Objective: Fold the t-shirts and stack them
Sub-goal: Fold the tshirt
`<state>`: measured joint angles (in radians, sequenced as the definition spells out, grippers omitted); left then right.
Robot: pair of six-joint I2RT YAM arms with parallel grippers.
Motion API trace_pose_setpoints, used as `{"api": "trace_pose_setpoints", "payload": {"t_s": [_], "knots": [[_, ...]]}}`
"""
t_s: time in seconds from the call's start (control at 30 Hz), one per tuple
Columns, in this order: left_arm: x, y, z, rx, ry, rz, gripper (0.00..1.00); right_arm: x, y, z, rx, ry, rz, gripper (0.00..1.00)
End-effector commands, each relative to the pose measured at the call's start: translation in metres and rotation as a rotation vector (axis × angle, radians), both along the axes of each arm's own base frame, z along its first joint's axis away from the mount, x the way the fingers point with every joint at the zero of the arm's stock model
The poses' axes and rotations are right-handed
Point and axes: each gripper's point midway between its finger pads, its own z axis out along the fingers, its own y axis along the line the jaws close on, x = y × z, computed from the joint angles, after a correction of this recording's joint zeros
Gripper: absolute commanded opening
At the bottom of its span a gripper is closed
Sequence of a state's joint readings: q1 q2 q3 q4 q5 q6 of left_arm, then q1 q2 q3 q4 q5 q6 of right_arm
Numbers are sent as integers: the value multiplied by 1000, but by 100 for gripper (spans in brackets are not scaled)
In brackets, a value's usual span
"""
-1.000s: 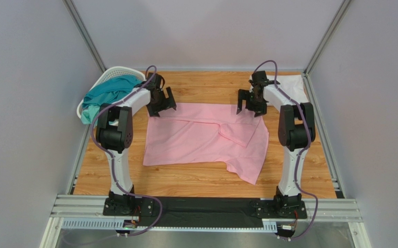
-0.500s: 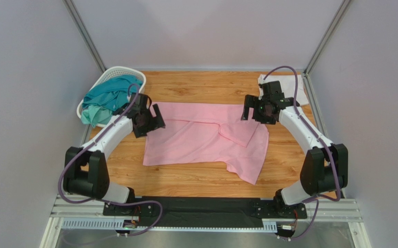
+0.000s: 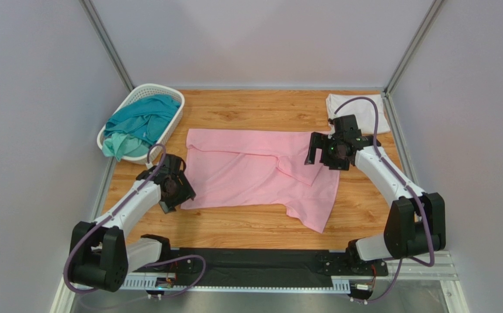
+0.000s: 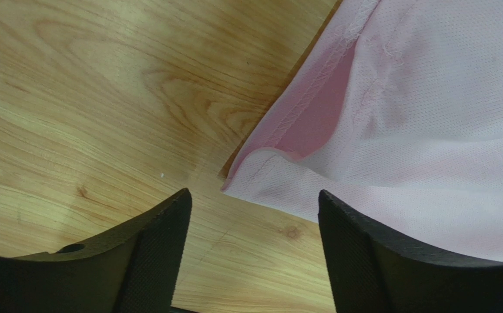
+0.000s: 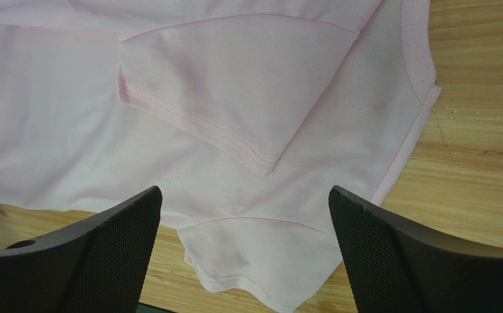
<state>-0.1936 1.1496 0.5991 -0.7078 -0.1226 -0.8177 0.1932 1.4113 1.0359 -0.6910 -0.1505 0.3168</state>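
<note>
The light pink t-shirt [image 3: 254, 173] lies spread flat on the wooden table, one sleeve folded over its right part. My left gripper [image 3: 173, 190] is low at the shirt's near-left corner. In the left wrist view that hemmed corner [image 4: 260, 171] lies just ahead of the open gripper [image 4: 254, 212], with only bare wood between the fingers [image 4: 153, 244]. My right gripper [image 3: 327, 150] hovers open over the shirt's far-right part, and the folded sleeve [image 5: 234, 85] shows beyond it [image 5: 244, 208]. A teal t-shirt [image 3: 140, 120] is bunched in the basket. A white t-shirt [image 3: 360, 106] lies at the back right.
The white lattice basket [image 3: 169, 91] stands at the back left corner of the table [image 3: 247, 228]. Metal frame rails run along both sides, and grey walls close in the cell. A black strip with the arm bases runs along the near edge.
My left arm has swung from the shirt's far-left corner down to its near-left corner. The right gripper has moved a little nearer and higher over the shirt's right side.
</note>
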Motion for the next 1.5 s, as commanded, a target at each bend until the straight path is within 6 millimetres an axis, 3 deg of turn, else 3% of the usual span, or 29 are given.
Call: {"api": "trace_pose_setpoints", "payload": {"t_s": [0.0, 0.2, 0.37, 0.57, 0.77, 0.9, 1.03, 1.07, 1.1, 1.23, 1.47], "knots": [[3, 3, -1, 4, -8, 48, 72, 5, 5, 3, 23, -24, 9, 100], [-12, 9, -11, 33, 70, 67, 52, 4, 2, -2, 9, -7, 6, 100], [-10, 5, -12, 12, 64, 63, 38, 3, 2, -1, 5, -5, 9, 100], [-5, 5, -18, 18, 61, 54, 38, -9, 4, -1, -21, 7, 37, 100], [1, 5, -20, 15, 61, 44, 36, -41, 9, -9, -60, 70, 74, 100], [5, 4, -21, 12, 56, 28, 29, -62, 17, -12, -113, 98, 112, 100], [8, 3, -22, 4, 48, 14, 13, -83, 38, -15, -128, 128, 193, 100], [9, 1, -22, -2, 45, 11, 3, -90, 40, -19, -137, 147, 213, 100], [9, 1, -21, -4, 42, 9, 0, -95, 42, -21, -144, 160, 226, 100], [10, 3, -14, 1, 7, -4, 0, -133, 57, -33, -203, 252, 312, 100], [11, 6, -5, 13, -32, 4, 0, -179, 39, -69, -367, 394, 321, 94]]}}
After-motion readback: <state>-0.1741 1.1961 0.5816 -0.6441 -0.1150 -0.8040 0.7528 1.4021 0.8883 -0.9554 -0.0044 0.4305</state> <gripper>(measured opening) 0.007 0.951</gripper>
